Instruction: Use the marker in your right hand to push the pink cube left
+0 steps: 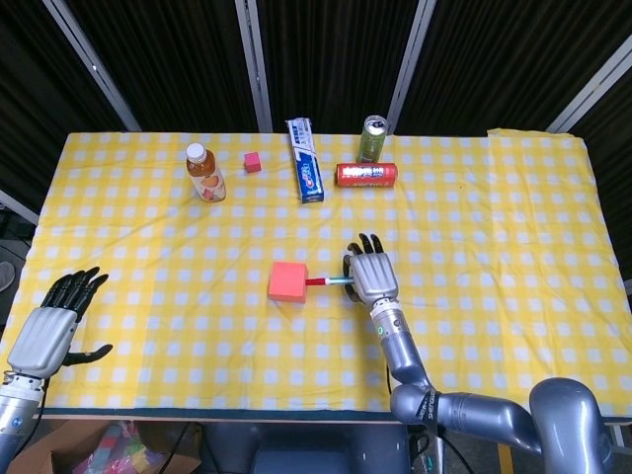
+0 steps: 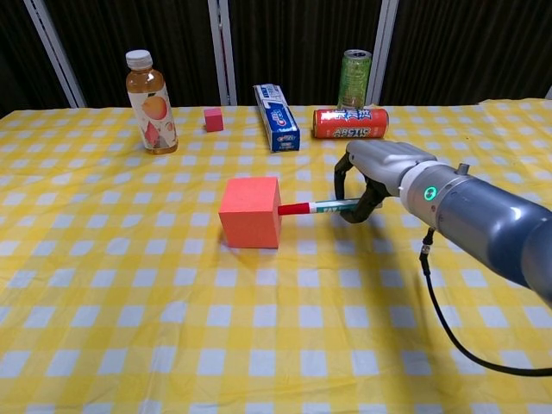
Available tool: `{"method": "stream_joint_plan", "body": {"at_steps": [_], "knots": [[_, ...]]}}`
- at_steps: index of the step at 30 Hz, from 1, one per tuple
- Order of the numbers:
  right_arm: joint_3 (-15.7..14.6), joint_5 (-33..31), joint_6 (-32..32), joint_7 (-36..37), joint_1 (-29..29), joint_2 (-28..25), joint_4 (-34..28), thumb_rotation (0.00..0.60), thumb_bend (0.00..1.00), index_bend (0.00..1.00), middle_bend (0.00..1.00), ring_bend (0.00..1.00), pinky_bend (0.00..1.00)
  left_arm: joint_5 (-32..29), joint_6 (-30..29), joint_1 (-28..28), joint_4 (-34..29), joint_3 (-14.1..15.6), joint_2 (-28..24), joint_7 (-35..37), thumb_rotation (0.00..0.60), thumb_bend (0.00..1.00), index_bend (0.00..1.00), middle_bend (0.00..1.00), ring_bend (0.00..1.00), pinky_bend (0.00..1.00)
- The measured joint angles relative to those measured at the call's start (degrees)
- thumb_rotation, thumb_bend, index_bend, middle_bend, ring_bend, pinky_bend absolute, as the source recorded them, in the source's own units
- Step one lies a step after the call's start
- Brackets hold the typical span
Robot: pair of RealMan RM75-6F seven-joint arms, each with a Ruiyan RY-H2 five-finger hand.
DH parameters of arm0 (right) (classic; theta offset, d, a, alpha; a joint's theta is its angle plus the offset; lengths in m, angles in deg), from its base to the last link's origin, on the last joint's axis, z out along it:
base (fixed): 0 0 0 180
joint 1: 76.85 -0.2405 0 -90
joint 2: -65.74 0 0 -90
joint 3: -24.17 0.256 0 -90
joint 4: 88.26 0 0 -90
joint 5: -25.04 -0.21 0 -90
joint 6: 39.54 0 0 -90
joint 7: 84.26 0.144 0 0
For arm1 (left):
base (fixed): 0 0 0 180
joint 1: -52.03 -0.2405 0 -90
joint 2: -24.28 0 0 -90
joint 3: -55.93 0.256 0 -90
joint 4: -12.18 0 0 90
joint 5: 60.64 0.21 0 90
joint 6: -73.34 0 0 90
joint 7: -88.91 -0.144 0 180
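Note:
A large salmon-pink cube [image 1: 288,281] [image 2: 250,211] sits on the yellow checked tablecloth near the table's middle. My right hand [image 1: 372,275] [image 2: 379,168] grips a marker [image 1: 326,281] [image 2: 315,207] that lies level and points left. The marker's red tip touches the cube's right face. My left hand [image 1: 49,331] hovers open off the table's front left corner, far from the cube, and shows only in the head view.
Along the back stand a juice bottle [image 1: 205,173] [image 2: 151,103], a small pink cube [image 1: 253,162] [image 2: 213,119], a toothpaste box [image 1: 305,160] [image 2: 277,116], a red can on its side [image 1: 366,174] [image 2: 350,122] and an upright green can [image 1: 372,137] [image 2: 354,78].

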Motion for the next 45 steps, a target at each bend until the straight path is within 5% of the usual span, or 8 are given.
{"method": "stream_joint_plan", "body": {"at_steps": [20,45], "knots": [[-2.07,0.25,-2.27,1.4,3.92,-2.69,-1.55,0.6,0.42,0.64,0.24,0.02,0.0,0.37,-0.28,-0.07,-0.24,0.13,0.01,-0.41,0.6,0.0,0.0,0.0,0.0,0.01],[2.78,-0.64,-1.89,-3.48,-3.85,9.79,4.83,0.6,0.42,0.63,0.25,0.02,0.0,1.21,0.51,0.32,-0.46,0.74,-0.77,2.11,0.6,0.0,0.0,0.0,0.0,0.01]]}}
